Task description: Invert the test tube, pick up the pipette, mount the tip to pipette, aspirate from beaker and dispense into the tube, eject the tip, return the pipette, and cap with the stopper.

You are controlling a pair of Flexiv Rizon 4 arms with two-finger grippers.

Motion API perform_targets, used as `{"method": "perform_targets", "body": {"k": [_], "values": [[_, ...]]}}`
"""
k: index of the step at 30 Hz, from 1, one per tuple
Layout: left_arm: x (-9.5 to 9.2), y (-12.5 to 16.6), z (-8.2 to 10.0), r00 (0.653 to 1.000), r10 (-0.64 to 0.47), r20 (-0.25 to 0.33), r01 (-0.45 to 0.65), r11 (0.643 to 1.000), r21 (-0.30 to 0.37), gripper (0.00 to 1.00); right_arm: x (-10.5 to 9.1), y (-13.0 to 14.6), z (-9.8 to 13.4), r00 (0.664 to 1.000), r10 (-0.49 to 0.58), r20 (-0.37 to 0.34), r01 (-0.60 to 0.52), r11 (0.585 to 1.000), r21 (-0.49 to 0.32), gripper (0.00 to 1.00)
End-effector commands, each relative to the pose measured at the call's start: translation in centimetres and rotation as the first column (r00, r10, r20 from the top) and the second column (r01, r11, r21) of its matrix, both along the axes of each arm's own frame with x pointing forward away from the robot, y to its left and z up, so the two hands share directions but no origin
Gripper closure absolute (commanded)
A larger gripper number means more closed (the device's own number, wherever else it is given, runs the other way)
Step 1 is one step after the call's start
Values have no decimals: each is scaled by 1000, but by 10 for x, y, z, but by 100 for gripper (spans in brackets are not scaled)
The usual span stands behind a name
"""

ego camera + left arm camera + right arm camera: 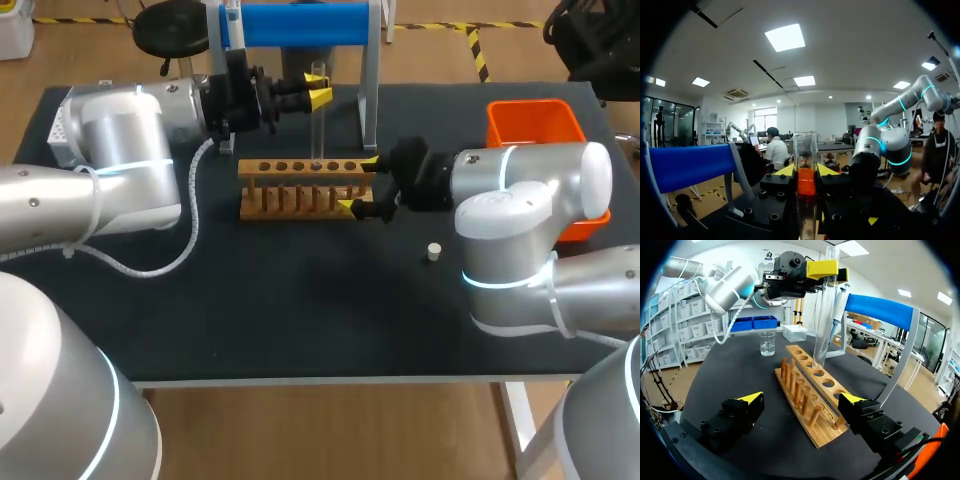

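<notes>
The left end effector (pixel 318 90) is clenched on the test tube (pixel 317 130), gripping it near its top with a yellow tip on either side. The tube hangs upright below the fingers, its lower end at one of the holes in the wooden rack (pixel 300 200); whether it sits in the hole or just over it, I cannot tell. In the left wrist view the glass stands squarely between the two fingers.

The right end effector (pixel 360 183) is released, fingers spread wide to either side of the near end of the rack and not gripping it. The rack runs out ahead of it, its pegs pointing up. Further ahead, past the rack, a small beaker (pixel 767 344) of clear liquid stands on the dark worktop (pixel 300 310). A small white stopper (pixel 433 252) lies on the worktop beside the right arm, behind its fingers.
</notes>
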State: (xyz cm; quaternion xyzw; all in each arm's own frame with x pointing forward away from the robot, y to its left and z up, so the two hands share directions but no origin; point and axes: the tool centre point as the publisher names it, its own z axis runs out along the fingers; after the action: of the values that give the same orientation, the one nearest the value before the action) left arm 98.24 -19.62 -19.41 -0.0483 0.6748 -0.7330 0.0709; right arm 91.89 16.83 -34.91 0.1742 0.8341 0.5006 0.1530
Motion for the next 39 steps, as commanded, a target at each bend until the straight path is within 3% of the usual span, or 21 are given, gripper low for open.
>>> {"method": "perform_targets", "body": {"k": [1, 27, 39], "values": [[4, -1, -4, 1000, -7, 5, 7, 1000, -2, 100, 0, 0, 0, 1000, 0, -1, 0, 1000, -1, 0], [10, 0, -20, 1000, -5, -3, 5, 1000, -14, 100, 0, 0, 0, 1000, 0, -1, 0, 1000, -1, 0], [9, 0, -20, 1000, -3, -6, 3, 1000, 21, 100, 0, 0, 0, 1000, 0, -1, 0, 1000, -1, 0]]}}
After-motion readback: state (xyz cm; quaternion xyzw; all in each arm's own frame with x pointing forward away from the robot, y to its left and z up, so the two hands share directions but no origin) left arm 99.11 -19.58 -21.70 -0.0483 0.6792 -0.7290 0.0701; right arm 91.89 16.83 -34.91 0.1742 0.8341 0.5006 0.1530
